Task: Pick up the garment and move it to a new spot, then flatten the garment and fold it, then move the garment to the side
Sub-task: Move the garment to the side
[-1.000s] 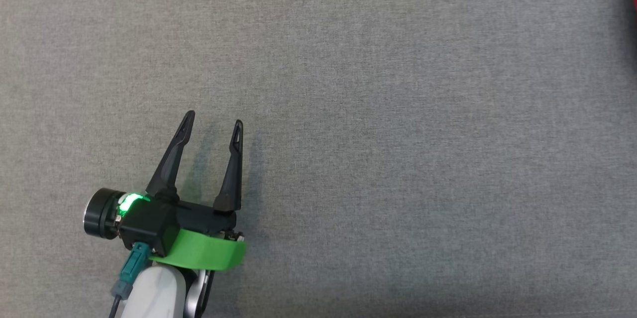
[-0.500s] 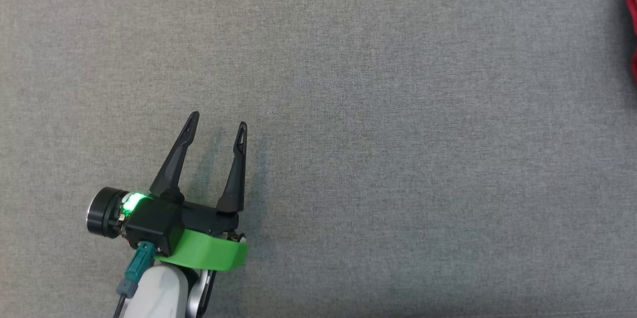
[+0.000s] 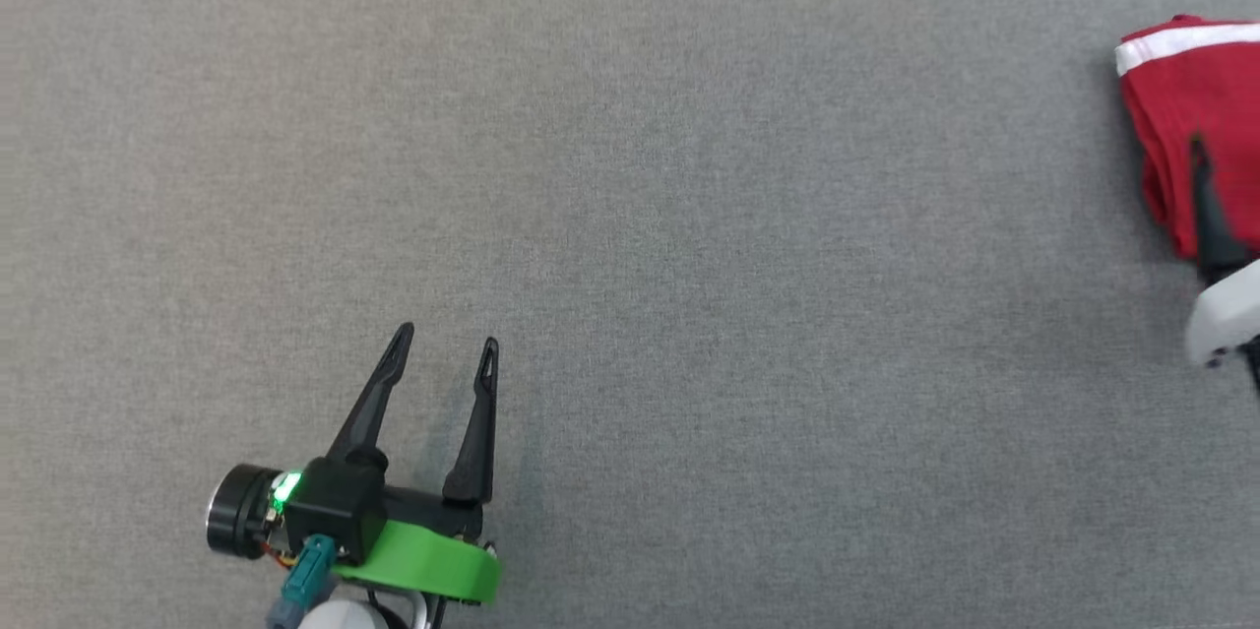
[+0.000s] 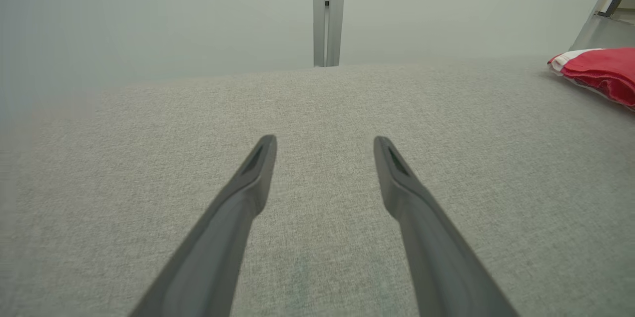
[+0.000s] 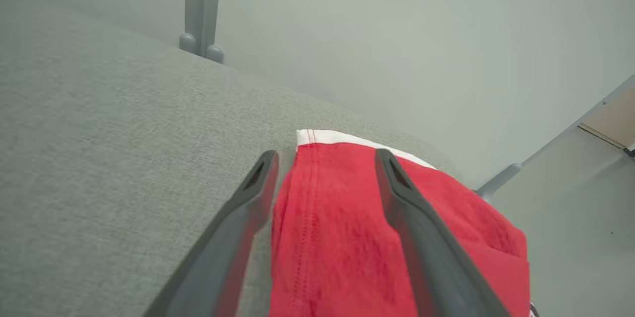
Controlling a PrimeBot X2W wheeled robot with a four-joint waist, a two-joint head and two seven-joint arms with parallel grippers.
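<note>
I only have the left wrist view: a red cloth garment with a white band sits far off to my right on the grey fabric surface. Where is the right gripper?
Observer: The right wrist view has the right gripper low over that red cloth garment, with one finger along its edge and the other above the cloth.
Operator: Clamped on it?
Observer: No. Its jaws stand apart, with red cloth showing between them.
Operator: How does the garment lie?
Observer: It is bunched compactly. Its white band is at the end away from the gripper, just short of the far edge of the grey fabric surface.
</note>
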